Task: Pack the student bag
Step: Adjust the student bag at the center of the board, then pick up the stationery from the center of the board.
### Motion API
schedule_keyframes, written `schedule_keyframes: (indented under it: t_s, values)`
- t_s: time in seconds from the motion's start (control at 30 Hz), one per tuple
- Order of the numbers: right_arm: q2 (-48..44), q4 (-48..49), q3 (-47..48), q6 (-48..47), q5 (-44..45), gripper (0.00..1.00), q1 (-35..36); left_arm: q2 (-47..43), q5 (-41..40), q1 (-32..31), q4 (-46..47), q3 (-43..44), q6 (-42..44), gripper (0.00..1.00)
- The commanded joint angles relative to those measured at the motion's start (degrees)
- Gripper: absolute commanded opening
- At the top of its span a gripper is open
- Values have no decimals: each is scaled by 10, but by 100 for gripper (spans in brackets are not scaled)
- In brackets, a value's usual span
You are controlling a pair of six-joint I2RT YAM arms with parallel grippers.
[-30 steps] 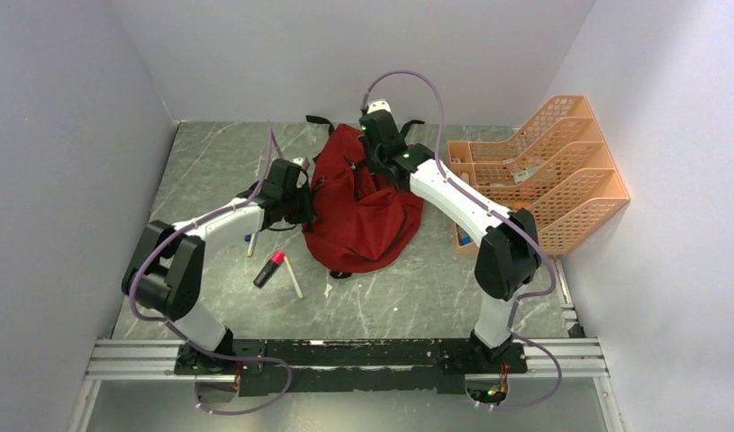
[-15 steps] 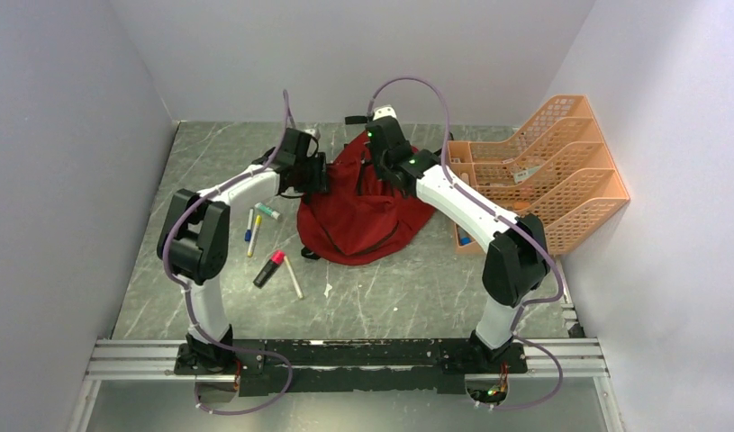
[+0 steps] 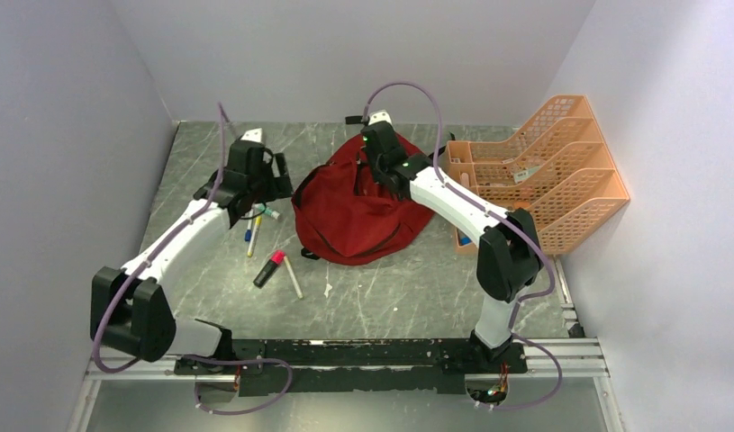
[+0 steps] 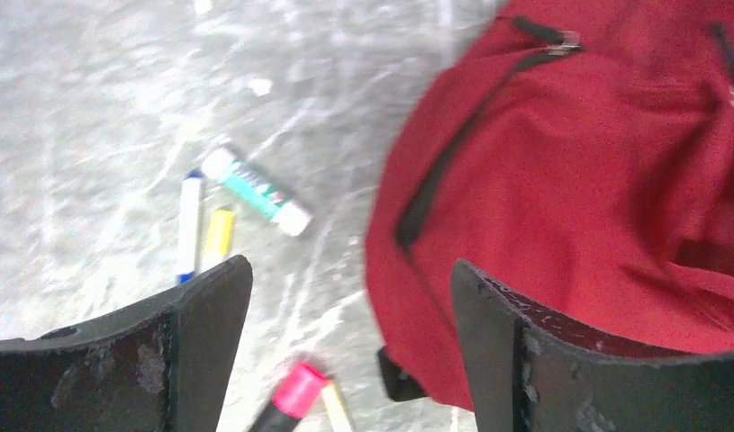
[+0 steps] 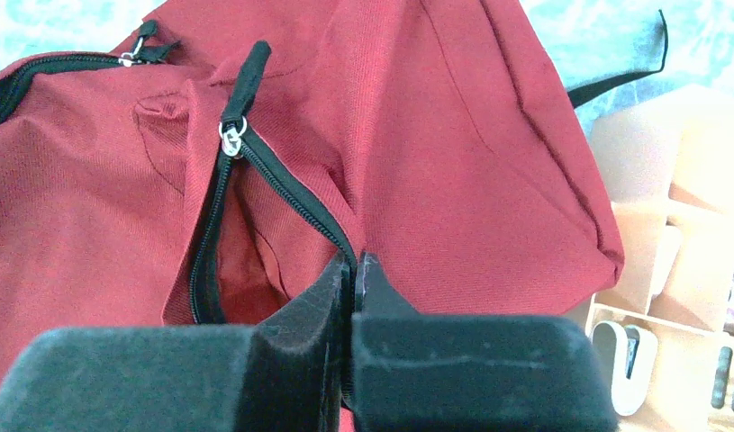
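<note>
The left hand (image 4: pixel 349 301) hangs spread and empty over loose markers (image 3: pixel 269 268) on the surface (image 3: pixel 390 288). Just right of them the student bag (image 3: pixel 354 216) slumps mid-surface, its zipper (image 5: pixel 217 193) partly open. The right hand (image 5: pixel 354 270) pinches the fabric beside that opening. Packing looks barely begun: the markers are not yet inside.

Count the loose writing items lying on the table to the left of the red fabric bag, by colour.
Blue-and-white pen: 1
Yellow pen: 1
Green-and-white marker: 1
Pink-capped black marker: 1
Thin cream stick: 1
Total: 5
</note>
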Motion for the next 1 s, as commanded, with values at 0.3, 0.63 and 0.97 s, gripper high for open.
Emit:
schedule_keyframes:
  t_s: [0.3,0.63,0.97]
  values:
    - [-17,45,-49,28,-6,0,1,81,-42,47,-45,9,-164,74]
    - [-21,58,-62,30,-3,0,1,176,-128,44,-130,67,-301,65]
    - [-23,66,-71,20,1,0,1,239,-118,40,-114,93,-323,66]
